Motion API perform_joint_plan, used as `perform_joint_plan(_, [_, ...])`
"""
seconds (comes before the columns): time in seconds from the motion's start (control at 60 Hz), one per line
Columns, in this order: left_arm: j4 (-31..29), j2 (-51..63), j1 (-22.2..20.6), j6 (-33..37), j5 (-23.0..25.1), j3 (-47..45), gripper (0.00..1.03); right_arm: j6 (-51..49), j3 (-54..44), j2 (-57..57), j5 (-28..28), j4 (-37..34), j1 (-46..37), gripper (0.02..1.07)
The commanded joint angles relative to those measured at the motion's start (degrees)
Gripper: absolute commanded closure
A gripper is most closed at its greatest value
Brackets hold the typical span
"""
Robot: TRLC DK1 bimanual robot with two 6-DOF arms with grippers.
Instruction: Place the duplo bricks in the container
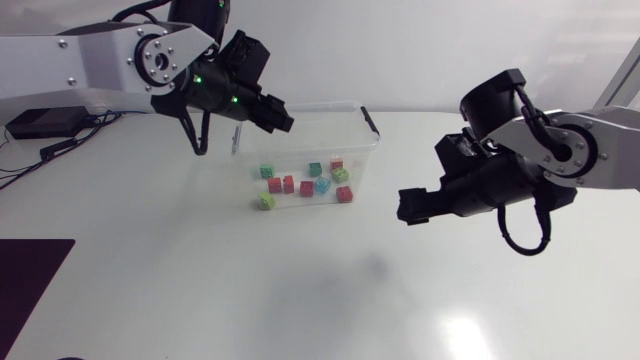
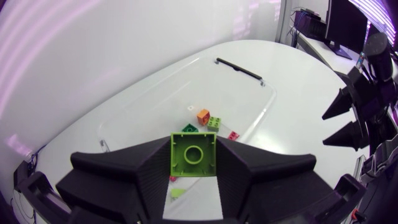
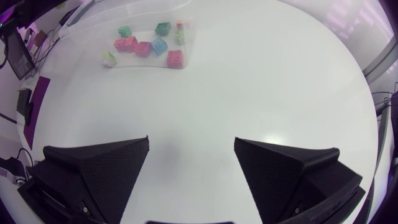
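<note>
The left gripper (image 1: 272, 113) clamps a lime-green duplo brick (image 2: 193, 155) over the clear container (image 1: 366, 150) — dropped here, it should land inside. The right gripper (image 3: 191, 155) gapes empty, well right.

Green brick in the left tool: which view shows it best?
Left wrist view: green brick sits clamped between the left tool's fingers, close and unobstructed. Head view shows that tool, brick hidden. Right wrist view shows neither.

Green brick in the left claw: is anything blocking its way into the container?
Nothing visible does. The left claw holds the green brick above the open container, with only loose bricks lying on its floor.
</note>
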Motion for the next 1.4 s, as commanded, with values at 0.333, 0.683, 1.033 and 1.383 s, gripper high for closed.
perform_joint_plan(0.333, [6.3, 14.3, 4.0, -0.2, -6.0, 6.9, 0.14, -6.0, -9.4, -12.0, 3.7, -0.6, -0.5, 0.08])
perform_joint_plan(0.683, [7.7, 2.2, 6.8, -0.1, -6.3, -1.9, 0.04, -10.8, -12.8, -24.2, 4.5, -1.5, -7.4, 0.07])
perform_joint_plan(1.033, [15.5, -21.5, 10.9, 1.8, -9.3, -23.0, 0.04, -14.7, -17.1, -32.0, 5.4, 0.1, -14.1, 0.07])
perform_joint_plan(1.383, [19.5, -43.9, 18.0, 3.5, -9.5, -40.8, 0.04, -15.7, -21.1, -41.0, 6.3, 1.9, -17.6, 0.07])
